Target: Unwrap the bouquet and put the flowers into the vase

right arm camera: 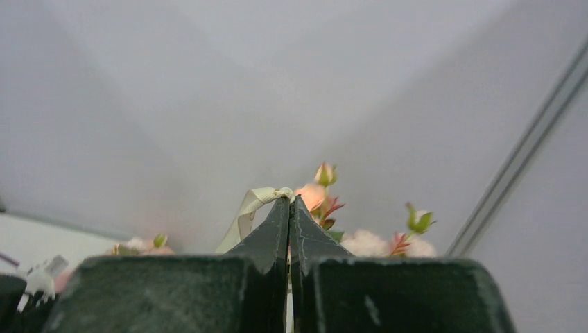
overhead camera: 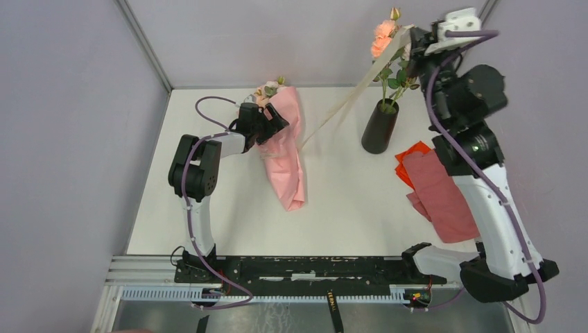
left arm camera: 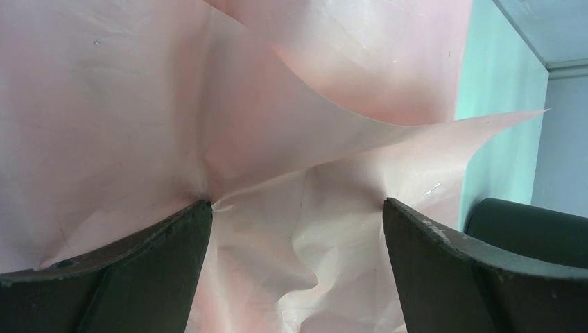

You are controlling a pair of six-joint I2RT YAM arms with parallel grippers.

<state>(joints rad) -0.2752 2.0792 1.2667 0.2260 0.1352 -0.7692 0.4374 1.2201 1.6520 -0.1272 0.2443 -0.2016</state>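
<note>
**Left.** The left tool [left arm camera: 295,208] is lowered onto the bouquet [overhead camera: 288,163], a crumpled cone of light pink wrapping paper lying on the white worktop [overhead camera: 347,208]. Its jaws stand fully apart, straddling a fold of the paper and gripping nothing. Small cream and peach roses [overhead camera: 267,90] show at the cone's far, wide end.

**Centre.** A long cream ribbon [overhead camera: 340,107] runs in a straight line from the paper's right edge up and to the right.

**Right of centre.** The small matte black vase [overhead camera: 379,128], straight-sided, stands upright, apart from the bouquet. Pink artificial flowers [overhead camera: 383,31] on thin green stems are in it.

**Right.** The right tool [right arm camera: 290,208], held high beside those blooms, has its jaws pressed together on the ribbon's end. Nearer, a darker pink-red cloth [overhead camera: 444,194] with an orange piece [overhead camera: 414,156] lies flat beside the vase.

**Handling (a judgement).**
- **Paper:** It looks thin, light and easily creased. It will likely slide across the worktop, so a pull on one edge may drag the whole cone unless it is pinned.
- **Stems:** They look slender and springy, and the blooms soft. The best hold is on the stems below the leaves, never on the heads.
- **Vase:** It is small and straight-sided, and could tip if a stem pushes it sideways.
</note>
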